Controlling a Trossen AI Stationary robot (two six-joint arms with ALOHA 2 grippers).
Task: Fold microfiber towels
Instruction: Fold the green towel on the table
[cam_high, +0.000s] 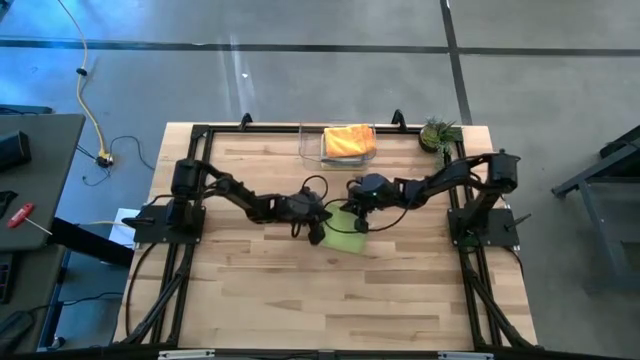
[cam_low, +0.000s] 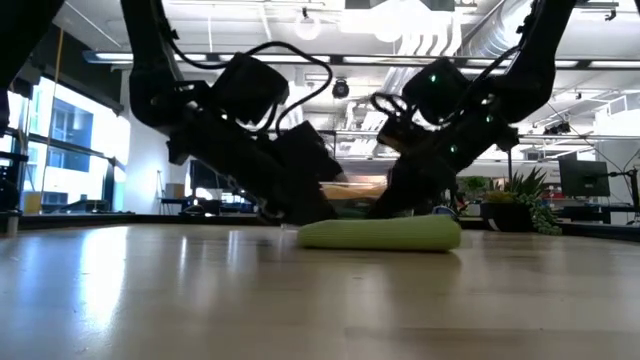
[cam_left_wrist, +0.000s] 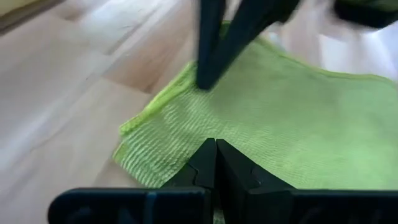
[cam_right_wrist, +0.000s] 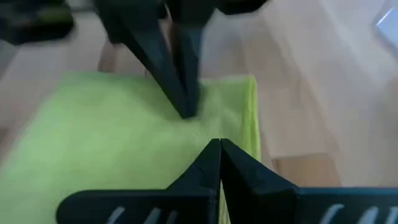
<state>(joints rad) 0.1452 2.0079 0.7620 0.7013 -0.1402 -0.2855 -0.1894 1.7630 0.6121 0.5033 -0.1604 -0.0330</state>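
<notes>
A lime green microfiber towel lies folded flat at the middle of the wooden table; in the low view it is a low flat bundle. My left gripper is shut and comes down at the towel's left side. My right gripper is shut and comes down at the towel's far right part. Their tips stand close together over the towel. An orange towel lies in a clear plastic bin at the table's far edge. My left gripper sets its shut fingertips on the towel's top face, near its left edge, slanting down from the table's left. The towel lies flat on the table under them. My right gripper sets its shut fingertips on the towel's top face near an edge, slanting down from the table's right. The towel stays flat beneath.
The clear bin stands at the middle of the far edge and a small potted plant at the far right corner. Bare wood lies in front of the towel toward the near edge.
</notes>
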